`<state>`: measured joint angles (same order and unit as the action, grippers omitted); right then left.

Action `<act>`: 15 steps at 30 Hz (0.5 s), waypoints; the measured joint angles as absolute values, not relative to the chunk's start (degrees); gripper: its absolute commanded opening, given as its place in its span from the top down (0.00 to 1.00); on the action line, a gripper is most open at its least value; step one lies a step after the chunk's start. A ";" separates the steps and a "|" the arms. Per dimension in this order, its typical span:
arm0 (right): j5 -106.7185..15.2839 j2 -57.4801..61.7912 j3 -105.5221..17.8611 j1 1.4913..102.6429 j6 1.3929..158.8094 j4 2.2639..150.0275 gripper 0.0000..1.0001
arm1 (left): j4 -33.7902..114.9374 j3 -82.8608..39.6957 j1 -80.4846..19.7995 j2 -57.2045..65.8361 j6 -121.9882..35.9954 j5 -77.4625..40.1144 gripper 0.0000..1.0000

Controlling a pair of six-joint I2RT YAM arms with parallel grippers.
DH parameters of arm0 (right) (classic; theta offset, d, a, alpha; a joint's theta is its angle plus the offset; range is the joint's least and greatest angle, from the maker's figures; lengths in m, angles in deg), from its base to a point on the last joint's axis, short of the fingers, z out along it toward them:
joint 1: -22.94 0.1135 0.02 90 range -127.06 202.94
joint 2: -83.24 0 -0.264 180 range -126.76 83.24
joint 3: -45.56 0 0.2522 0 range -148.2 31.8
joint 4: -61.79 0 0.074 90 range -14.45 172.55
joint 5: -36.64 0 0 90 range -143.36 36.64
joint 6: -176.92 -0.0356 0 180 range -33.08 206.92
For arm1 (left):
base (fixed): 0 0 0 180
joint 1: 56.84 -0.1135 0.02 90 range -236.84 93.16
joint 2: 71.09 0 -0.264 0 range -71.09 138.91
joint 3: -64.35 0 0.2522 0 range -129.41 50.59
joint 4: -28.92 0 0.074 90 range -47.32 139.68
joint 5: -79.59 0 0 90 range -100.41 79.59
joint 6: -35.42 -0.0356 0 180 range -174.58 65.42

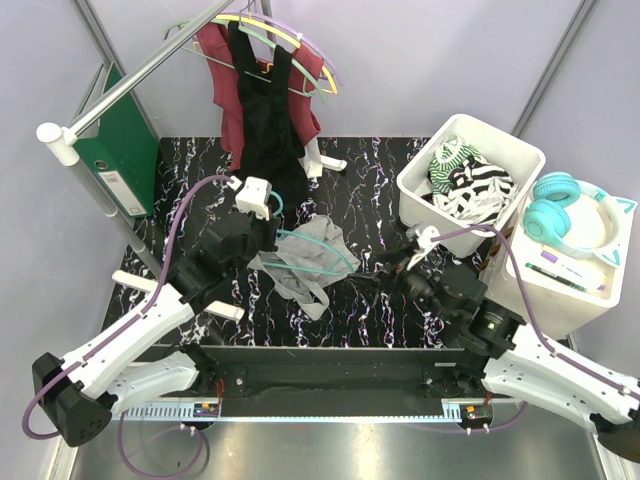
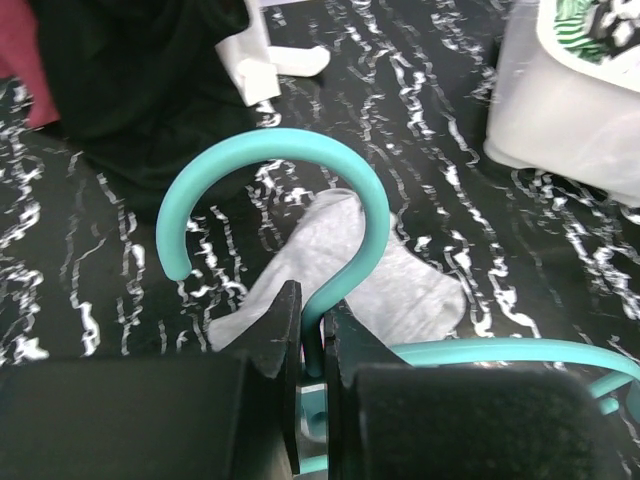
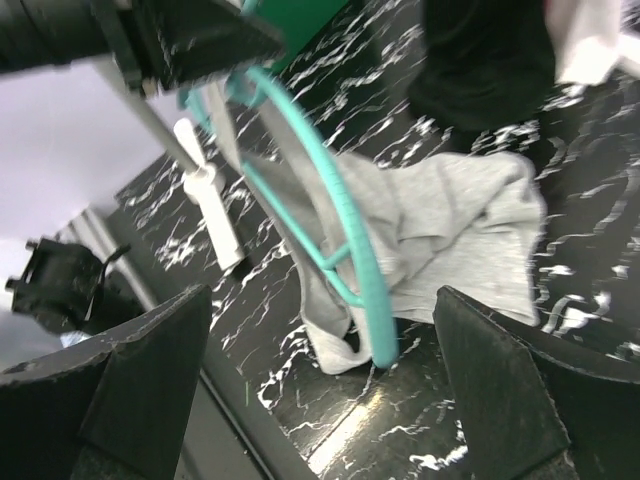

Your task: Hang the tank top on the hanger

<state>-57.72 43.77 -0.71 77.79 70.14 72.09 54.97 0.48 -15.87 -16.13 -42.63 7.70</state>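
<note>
The light grey tank top (image 1: 305, 262) lies crumpled on the black marbled table, beneath the teal hanger (image 1: 322, 256). My left gripper (image 2: 313, 330) is shut on the hanger's neck just below its curved hook (image 2: 275, 170), holding the hanger tilted with one arm tip in the air above the table (image 3: 385, 352). The tank top also shows under the hook in the left wrist view (image 2: 340, 270) and behind the hanger's arm in the right wrist view (image 3: 450, 225). My right gripper (image 3: 320, 390) is open and empty, just right of the tank top and hanger (image 3: 345, 225).
A black top (image 1: 268, 110) and a maroon top (image 1: 222, 60) hang on yellow and purple hangers at the back rack. A white bin (image 1: 470, 185) of striped clothes and teal headphones (image 1: 565, 215) stand at right. A green binder (image 1: 125, 140) leans at the left.
</note>
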 measured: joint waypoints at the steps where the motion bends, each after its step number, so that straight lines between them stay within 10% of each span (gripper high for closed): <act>1: -59.01 45.52 -0.73 77.79 70.08 73.29 0.00 | 55.04 0.74 -15.87 -16.31 -42.76 8.31 1.00; 15: -58.18 36.78 9.54 77.81 60.63 74.51 0.21 | 52.44 4.24 -15.87 -14.97 -43.64 14.69 1.00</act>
<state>-58.18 36.78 9.54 77.81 60.63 74.51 52.44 4.24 -15.87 -14.97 -43.64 14.69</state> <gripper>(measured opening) 0.820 0.072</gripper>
